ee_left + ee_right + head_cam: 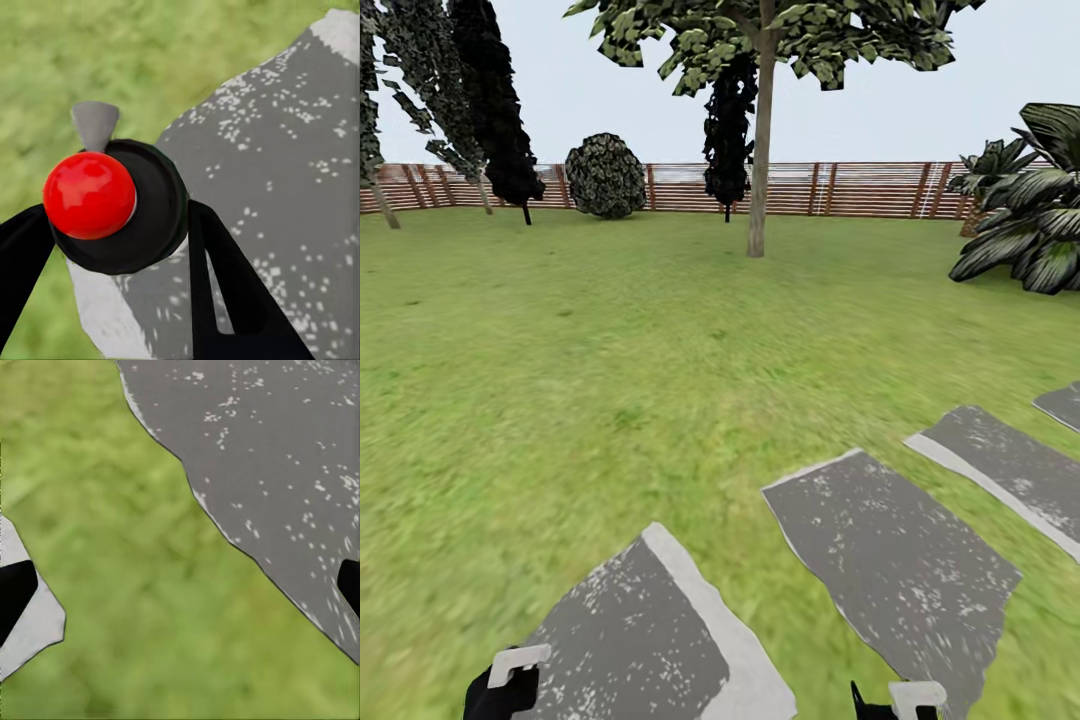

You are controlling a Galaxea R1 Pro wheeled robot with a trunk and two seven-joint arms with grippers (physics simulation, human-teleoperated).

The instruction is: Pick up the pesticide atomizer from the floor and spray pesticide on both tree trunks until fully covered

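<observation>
Left hand [112, 247] clamps pesticide atomizer [124, 206] round its body, likely rigid, light, slick; right hand [180, 585] spread wide, empty.

Head high; wrists close over paving [890, 560].

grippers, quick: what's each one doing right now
Left gripper: shut on the pesticide atomizer, black fingers either side of it.
Right gripper: open, fingers wide apart, nothing between them.

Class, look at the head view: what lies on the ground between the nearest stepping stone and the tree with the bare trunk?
In the head view, only open lawn lies between the stepping stone and the tree; nothing stands on it.
</observation>
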